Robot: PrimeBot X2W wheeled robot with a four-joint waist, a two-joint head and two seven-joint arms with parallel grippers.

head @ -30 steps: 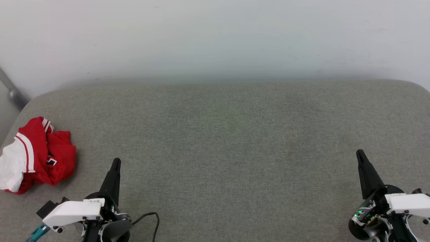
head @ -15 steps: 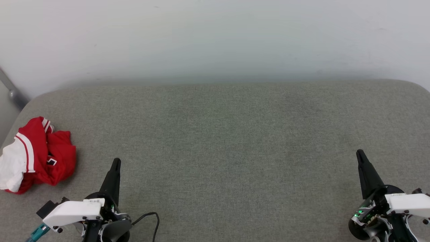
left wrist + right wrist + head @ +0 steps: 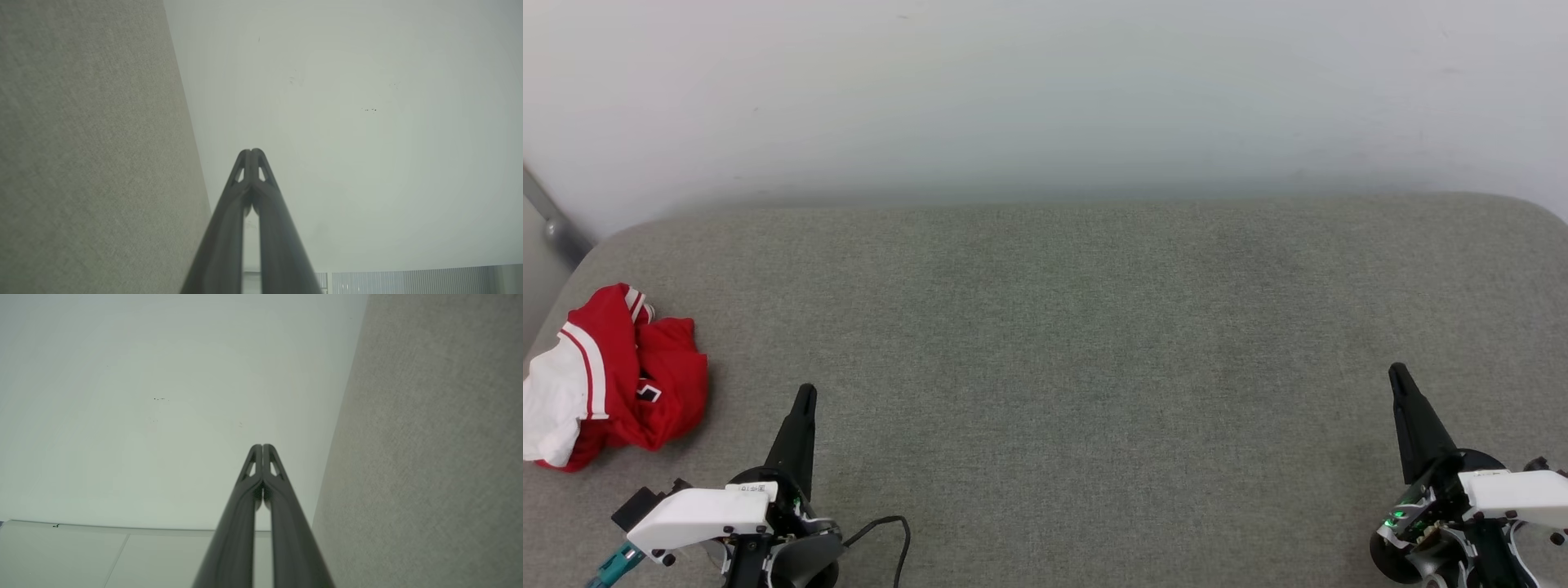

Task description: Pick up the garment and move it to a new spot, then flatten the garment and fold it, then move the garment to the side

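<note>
Foreground: dark two-fingered left gripper (image 3: 805,394) and right gripper (image 3: 1397,372), both pinched shut w/ nothing held, point up a grey woven-fabric tabletop (image 3: 1054,327). The garment (image 3: 621,376), a crumpled red jersey-style shirt w/ white sleeve, striped trim and a scrap of black print, sits heaped by the table's left edge, near and left of the left gripper, well apart from the right. No clear long axis; left arm looks best placed for the pick-up.

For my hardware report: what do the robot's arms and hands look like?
The left hand and right hand each have two long, dark, tapering fingers, slotted near the tips. Behind each sits a white cover; the left one bears a small label. A black cable and teal plug show at the left wrist, green lights at the right.
</note>
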